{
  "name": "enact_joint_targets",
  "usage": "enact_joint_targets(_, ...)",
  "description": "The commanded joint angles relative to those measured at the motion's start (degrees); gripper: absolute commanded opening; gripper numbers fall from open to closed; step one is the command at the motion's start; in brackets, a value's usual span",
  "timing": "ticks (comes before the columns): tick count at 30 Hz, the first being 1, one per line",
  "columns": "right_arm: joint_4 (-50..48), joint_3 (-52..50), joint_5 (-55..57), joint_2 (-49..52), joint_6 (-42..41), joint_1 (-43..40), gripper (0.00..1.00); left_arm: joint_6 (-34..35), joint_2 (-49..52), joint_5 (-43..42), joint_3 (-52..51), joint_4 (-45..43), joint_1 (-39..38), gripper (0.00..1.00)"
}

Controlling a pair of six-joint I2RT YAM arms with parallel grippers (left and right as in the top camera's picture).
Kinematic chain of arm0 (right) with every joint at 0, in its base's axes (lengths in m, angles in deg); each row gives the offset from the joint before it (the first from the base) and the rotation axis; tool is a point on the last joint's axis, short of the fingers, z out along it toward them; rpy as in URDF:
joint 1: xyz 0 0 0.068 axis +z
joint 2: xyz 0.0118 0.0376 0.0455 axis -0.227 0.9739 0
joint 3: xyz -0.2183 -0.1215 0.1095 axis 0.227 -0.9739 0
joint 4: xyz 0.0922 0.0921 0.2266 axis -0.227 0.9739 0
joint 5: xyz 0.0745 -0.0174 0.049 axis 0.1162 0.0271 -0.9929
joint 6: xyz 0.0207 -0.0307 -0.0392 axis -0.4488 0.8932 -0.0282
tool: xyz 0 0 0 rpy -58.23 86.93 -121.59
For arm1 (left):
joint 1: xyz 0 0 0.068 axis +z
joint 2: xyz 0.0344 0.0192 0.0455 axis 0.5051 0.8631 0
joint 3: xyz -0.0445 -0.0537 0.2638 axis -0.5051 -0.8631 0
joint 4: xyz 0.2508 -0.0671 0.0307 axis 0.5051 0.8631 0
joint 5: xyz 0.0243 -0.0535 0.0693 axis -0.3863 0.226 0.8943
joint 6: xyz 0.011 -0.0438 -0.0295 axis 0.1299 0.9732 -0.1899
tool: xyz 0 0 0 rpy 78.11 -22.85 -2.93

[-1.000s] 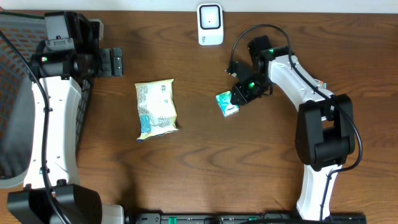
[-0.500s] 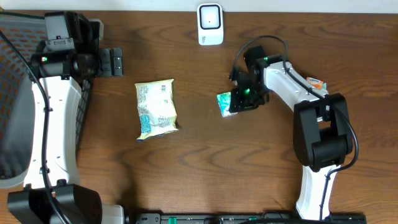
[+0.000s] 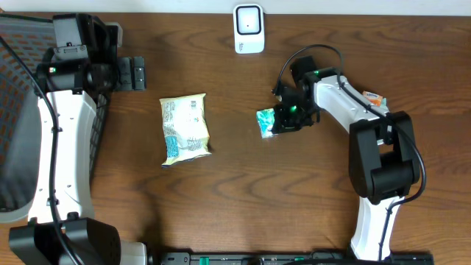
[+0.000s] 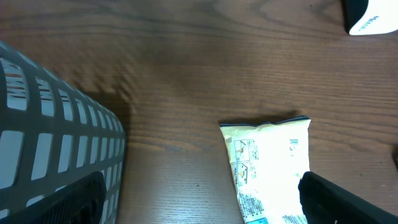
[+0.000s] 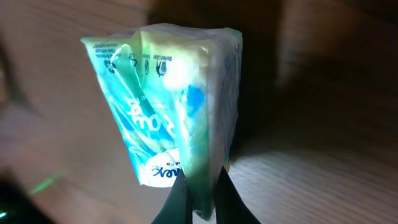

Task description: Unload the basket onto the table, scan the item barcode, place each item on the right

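A small teal and white packet [image 3: 266, 122] lies on the wooden table right of centre. My right gripper [image 3: 283, 118] is shut on its right end. In the right wrist view the packet [image 5: 180, 106] stands up between the two dark fingertips, which pinch its lower edge where my right gripper [image 5: 202, 186] closes. The white barcode scanner [image 3: 249, 29] stands at the table's back edge, and its corner [image 4: 373, 15] shows in the left wrist view. My left gripper [image 3: 135, 73] stays open at the far left with nothing in it.
A pale yellow snack bag [image 3: 185, 129] lies left of centre, and the same snack bag [image 4: 270, 168] is just ahead of my left gripper [image 4: 199, 205]. A dark mesh basket [image 3: 15, 110] stands along the left edge; its wall [image 4: 50, 124] fills the left wrist view's left side.
My right gripper slid a little left onto the teal packet and closed on it. The left arm and the snack bag have not moved.
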Motion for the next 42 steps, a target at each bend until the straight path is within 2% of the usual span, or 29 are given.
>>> enact_joint_targets(1,-0.1,2.1,-15.5,-3.3,4.0,-1.4,0.01,-0.8,0.1,0.3,0.7,0.2,-0.1,0.98)
enact_joint_targets(7,-1.4,2.7,-41.9,-5.5,10.4,-4.1,0.01,-0.8,0.1,0.3,0.7,0.2,-0.1,0.98)
enact_joint_targets(13,-3.3,2.7,-60.1,-5.5,10.6,-6.4,0.01,-0.8,0.1,0.3,0.7,0.2,-0.1,0.98)
enact_joint_targets(22,-5.4,2.7,-60.7,-5.8,2.7,-9.1,0.01,-0.8,0.1,0.3,0.7,0.2,-0.1,0.97)
enact_joint_targets(29,-5.0,2.7,-60.8,-8.7,1.6,-11.2,0.01,-0.8,0.1,0.3,0.7,0.2,-0.1,0.98)
enact_joint_targets(42,-4.3,2.7,-60.7,-20.6,1.7,-17.4,0.01,-0.8,0.1,0.3,0.7,0.2,-0.1,0.98)
